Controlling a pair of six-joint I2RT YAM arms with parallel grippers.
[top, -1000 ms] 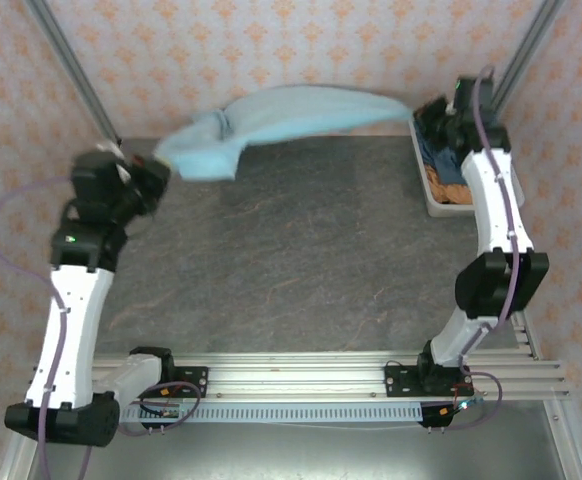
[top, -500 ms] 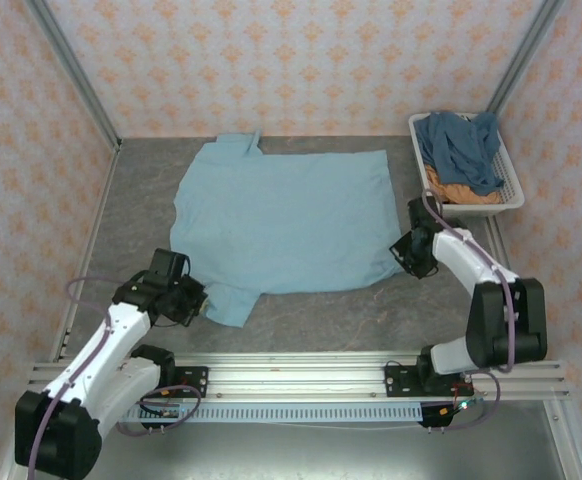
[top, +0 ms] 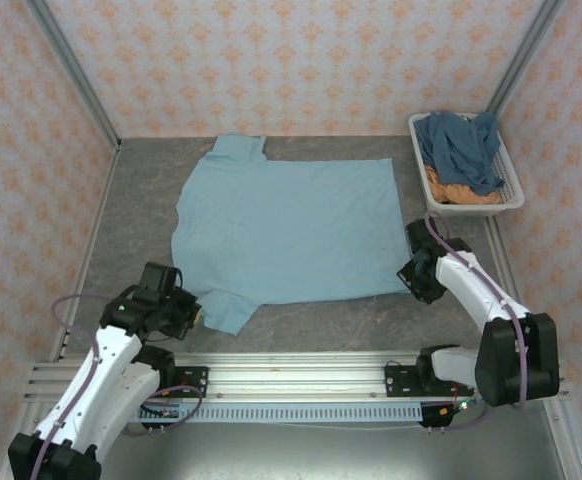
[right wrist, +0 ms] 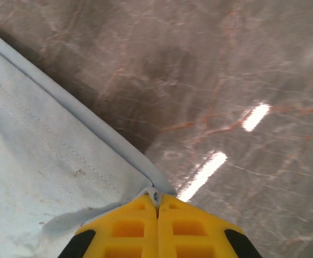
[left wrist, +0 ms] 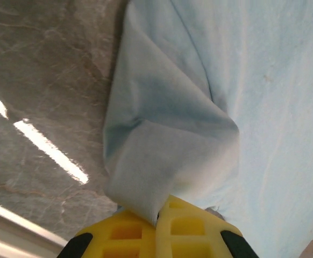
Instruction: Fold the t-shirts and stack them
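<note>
A light blue t-shirt (top: 286, 225) lies spread flat on the grey table, plain side up. My left gripper (top: 193, 311) is shut on its near-left sleeve (left wrist: 162, 156), the cloth pinched between the yellow fingers (left wrist: 132, 228). My right gripper (top: 408, 272) is shut on the shirt's near-right hem corner (right wrist: 155, 194). A slate-blue t-shirt (top: 463, 147) lies on top of an orange t-shirt (top: 449, 191) in the basket at the back right.
The white slatted basket (top: 512, 199) stands against the right wall. Patterned walls close in the table on three sides. An aluminium rail (top: 301, 375) runs along the near edge. Bare table (top: 311, 315) lies in front of the shirt.
The shirt went from hanging stretched in the air at the back to lying flat on the table. Both grippers came down and toward the near edge, still holding it.
</note>
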